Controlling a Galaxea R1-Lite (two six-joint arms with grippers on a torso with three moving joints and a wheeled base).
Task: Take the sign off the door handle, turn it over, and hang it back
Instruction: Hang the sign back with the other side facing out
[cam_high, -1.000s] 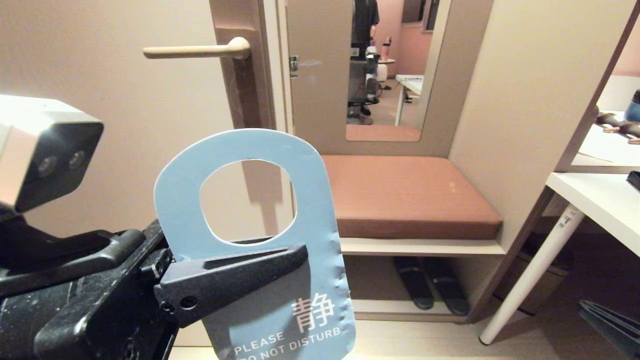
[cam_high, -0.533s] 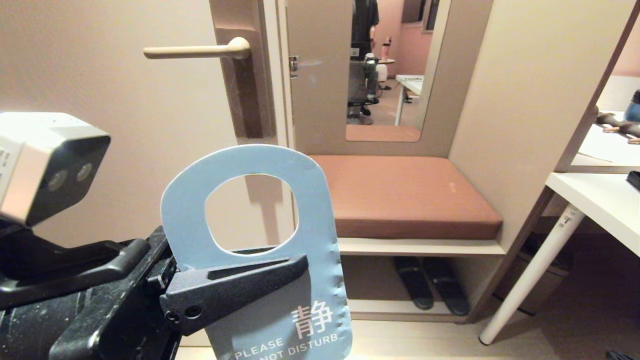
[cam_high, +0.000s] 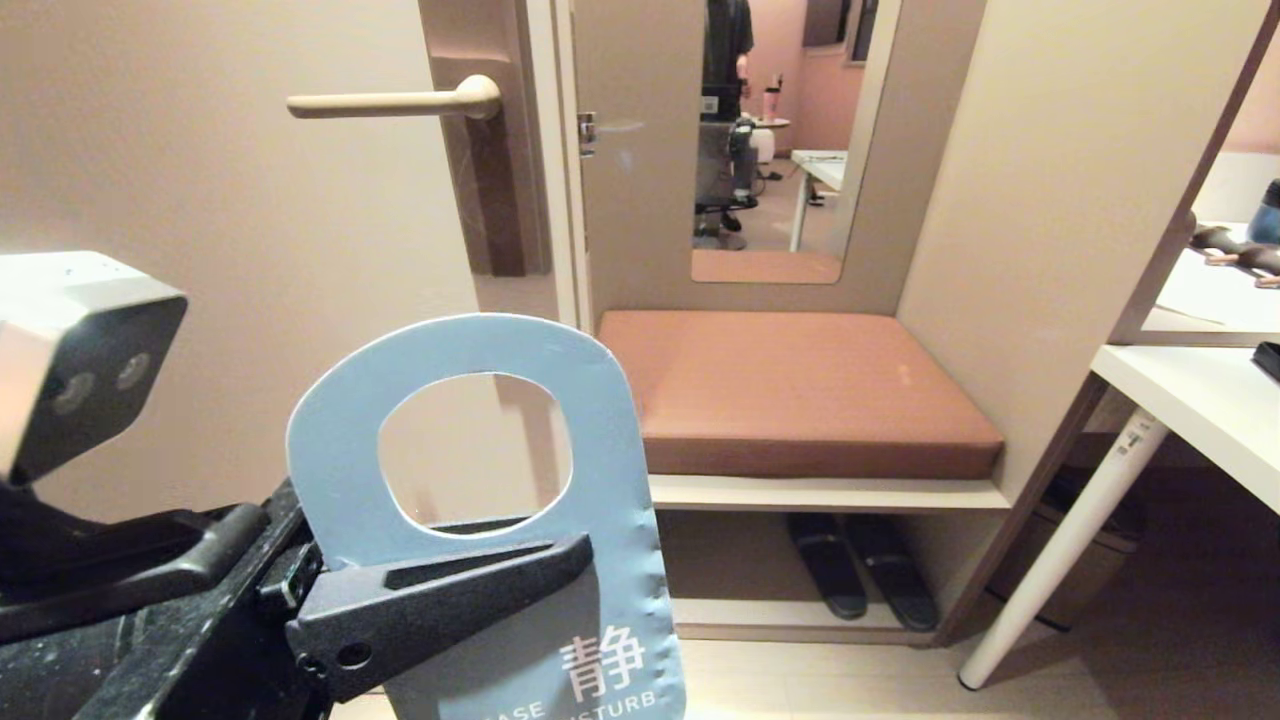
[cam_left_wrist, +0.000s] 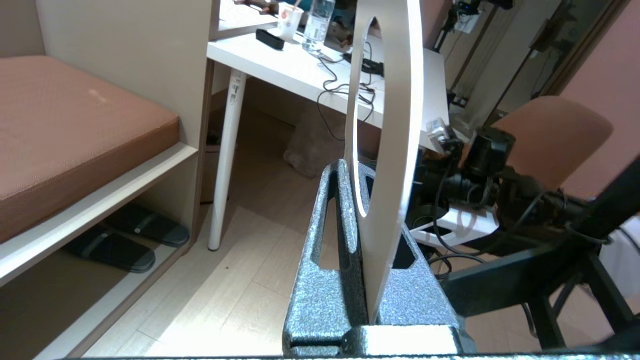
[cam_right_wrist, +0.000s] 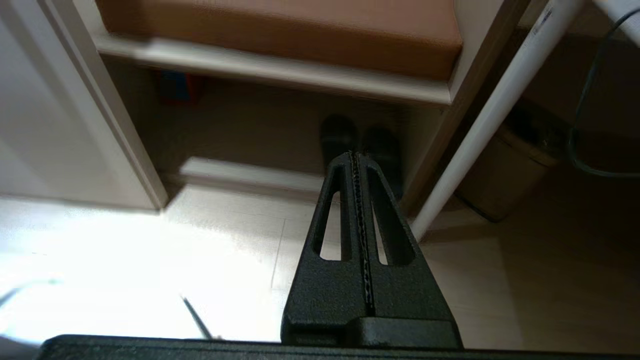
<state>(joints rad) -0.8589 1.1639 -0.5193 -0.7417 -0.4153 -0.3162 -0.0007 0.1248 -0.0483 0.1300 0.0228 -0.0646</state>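
Hallway nook: beige door on the left, brown cushioned bench (cam_high: 800, 395) with dark slippers (cam_high: 860, 575) on the shelf under it, white desk (cam_high: 1200, 400) to the right. Door handle (cam_high: 395, 100) is bare, lever level, high above my left gripper (cam_high: 560, 560). That gripper is clamped on the sign (cam_high: 620, 440) just below its hole, hole end up, "DISTURB" face toward my head camera, sign well clear of the handle. My right gripper (cam_right_wrist: 357, 160) is low, fingers pressed together on nothing, aimed at the floor near the slippers.
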